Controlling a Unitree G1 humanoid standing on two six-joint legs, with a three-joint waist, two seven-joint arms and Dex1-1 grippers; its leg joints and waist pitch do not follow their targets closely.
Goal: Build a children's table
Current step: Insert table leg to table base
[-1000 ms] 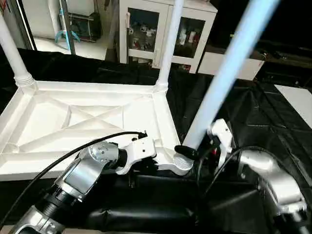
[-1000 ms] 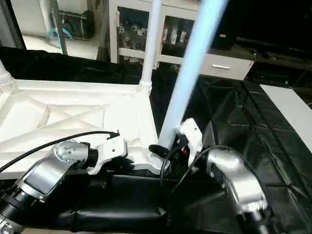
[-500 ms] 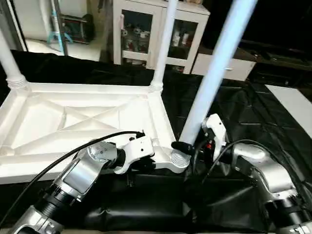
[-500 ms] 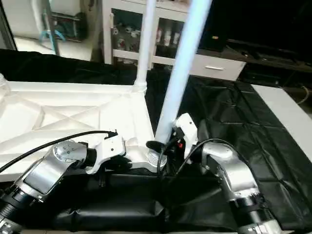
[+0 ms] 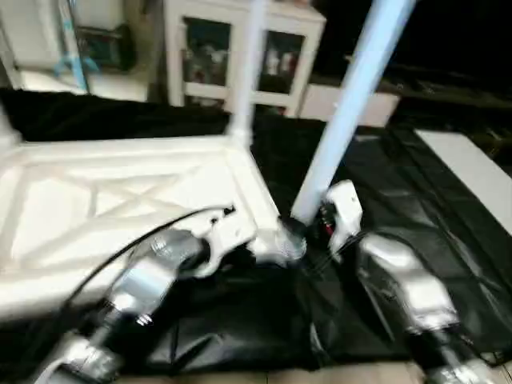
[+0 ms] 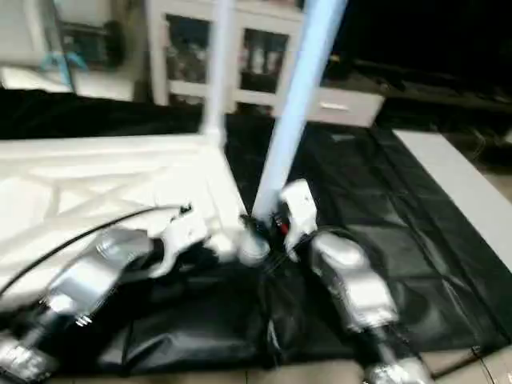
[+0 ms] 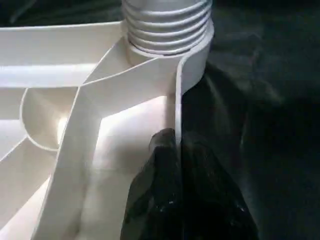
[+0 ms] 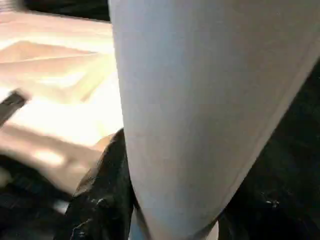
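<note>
Tabletop (image 5: 120,200) lies ribs-up on black sheeting (image 5: 448,208). My left tool (image 7: 179,150) is clenched on its rim wall, just beside the corner socket; the left wrist view shows the threads (image 7: 167,25) seated there. My right tool (image 5: 308,228) grips the near leg (image 5: 352,96) low, just above the socket.

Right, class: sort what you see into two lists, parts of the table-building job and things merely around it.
Job:
- tabletop, upside down
- leg standing in the near corner socket
- far leg
- left gripper, pinching the tabletop's rim
- right gripper, around the leg

Just around:
- white cabinet
- black sheet
</note>
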